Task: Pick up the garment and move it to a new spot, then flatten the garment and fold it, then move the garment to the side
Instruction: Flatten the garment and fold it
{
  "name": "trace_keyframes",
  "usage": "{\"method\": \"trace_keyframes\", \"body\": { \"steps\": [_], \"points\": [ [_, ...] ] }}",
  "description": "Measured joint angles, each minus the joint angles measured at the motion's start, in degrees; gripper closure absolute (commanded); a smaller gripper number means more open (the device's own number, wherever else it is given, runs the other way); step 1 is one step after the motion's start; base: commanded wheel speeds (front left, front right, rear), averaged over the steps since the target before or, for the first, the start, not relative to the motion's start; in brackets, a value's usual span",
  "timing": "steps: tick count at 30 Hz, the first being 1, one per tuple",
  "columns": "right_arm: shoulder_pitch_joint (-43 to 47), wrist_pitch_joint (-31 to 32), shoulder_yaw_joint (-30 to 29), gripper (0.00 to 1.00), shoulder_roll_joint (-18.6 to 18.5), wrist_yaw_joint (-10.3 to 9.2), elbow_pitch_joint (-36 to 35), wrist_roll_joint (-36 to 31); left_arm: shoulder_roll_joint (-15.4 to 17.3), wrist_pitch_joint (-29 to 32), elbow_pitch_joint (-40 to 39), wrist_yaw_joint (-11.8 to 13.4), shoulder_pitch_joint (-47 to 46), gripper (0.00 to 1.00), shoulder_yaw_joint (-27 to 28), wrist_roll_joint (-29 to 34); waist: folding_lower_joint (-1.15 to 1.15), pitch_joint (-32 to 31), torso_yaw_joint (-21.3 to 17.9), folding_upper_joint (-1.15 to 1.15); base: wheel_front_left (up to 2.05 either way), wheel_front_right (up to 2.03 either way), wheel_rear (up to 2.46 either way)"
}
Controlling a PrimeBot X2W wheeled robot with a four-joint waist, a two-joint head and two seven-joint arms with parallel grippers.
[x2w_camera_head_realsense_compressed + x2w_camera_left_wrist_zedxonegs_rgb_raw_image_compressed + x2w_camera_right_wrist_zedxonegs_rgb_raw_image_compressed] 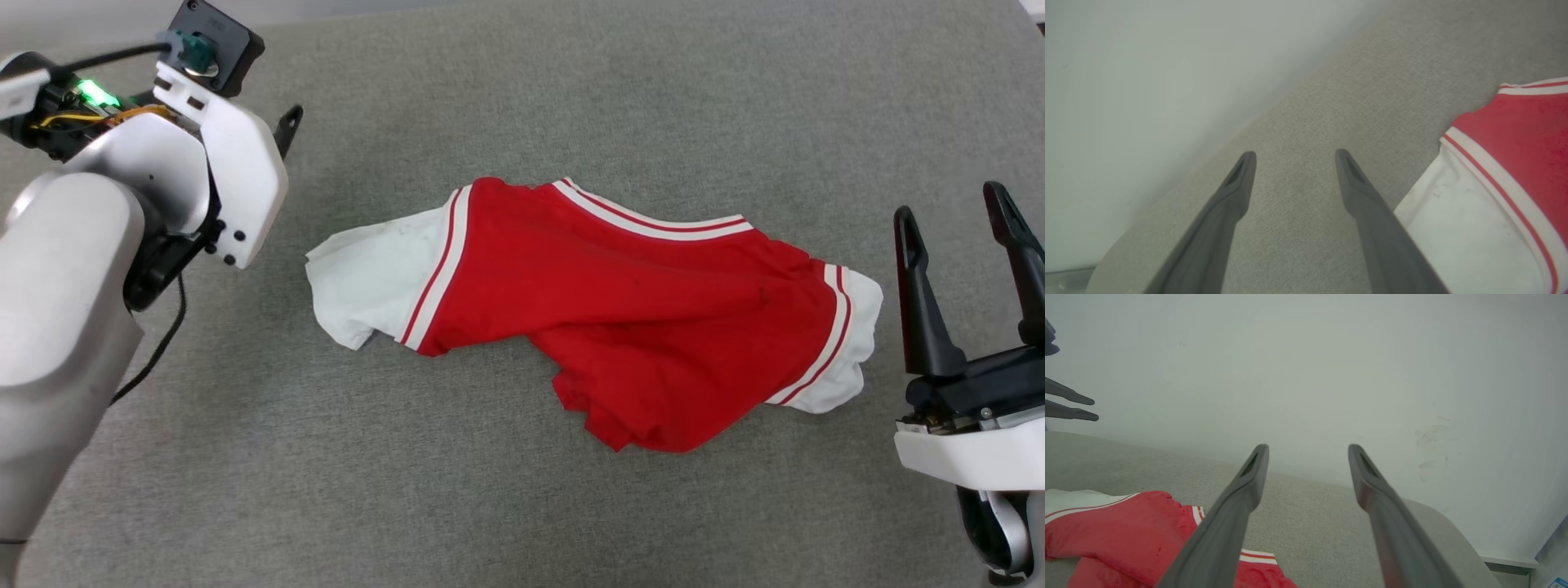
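- the red jersey T-shirt (620, 327) lies crumpled mid grey worktop (653, 98), between both arms
- left gripper (1295, 154) released, empty, just beside its white sleeve (1453, 241)
- right gripper (949, 204) released, empty, near the opposite end

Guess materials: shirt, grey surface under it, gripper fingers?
Shirt: looks like soft knit cloth, matte; it wrinkles and bunches. Surface: grey woven fabric or felt, matte, fine speckled texture. Fingers: dark plastic or rubber, smooth with dull sheen; can't tell which.
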Motion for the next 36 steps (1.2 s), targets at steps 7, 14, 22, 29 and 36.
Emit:
{"method": "trace_keyframes", "body": {
  "steps": [7, 14, 22, 29, 36],
  "points": [
    [-1.3, 0.0, 0.9, 0.0, 0.3, 0.0, -0.4, -0.2, 6.4, 16.3, -3.9, 0.0, -6.3, 0.0, -15.2, -16.3, 0.0, 3.0, -1.4, 0.0, 0.0, 0.0, 0.0],
    [-3.7, 0.0, 2.2, 0.0, 0.3, 0.0, -0.4, -0.2, 9.0, 25.9, -3.4, 0.0, -11.2, 0.0, -24.9, -24.8, 0.0, 5.9, -2.8, 0.0, 0.0, 0.0, 0.0],
    [-5.4, 0.0, 3.0, 0.0, 0.4, 0.0, -0.1, -0.6, 11.6, 26.7, -3.8, 0.0, -14.6, 0.72, -33.1, -28.5, 0.0, 7.8, -3.9, 0.0, 0.0, 0.0, 0.0],
    [-4.8, 0.0, 2.2, 0.0, 0.4, 0.0, 0.5, -1.2, 11.0, 19.9, -0.9, 0.0, -16.1, 1.0, -35.7, -29.0, 0.0, 6.3, -2.2, 0.0, 0.0, 0.0, 0.0],
    [-2.9, 0.0, 1.6, 0.0, 0.2, 0.0, 0.5, -1.5, 15.3, 16.3, 3.5, 0.0, -16.9, 1.0, -36.1, -29.7, 0.0, 3.9, 0.9, 0.0, 0.0, 0.0, 0.0]
  ]
}}
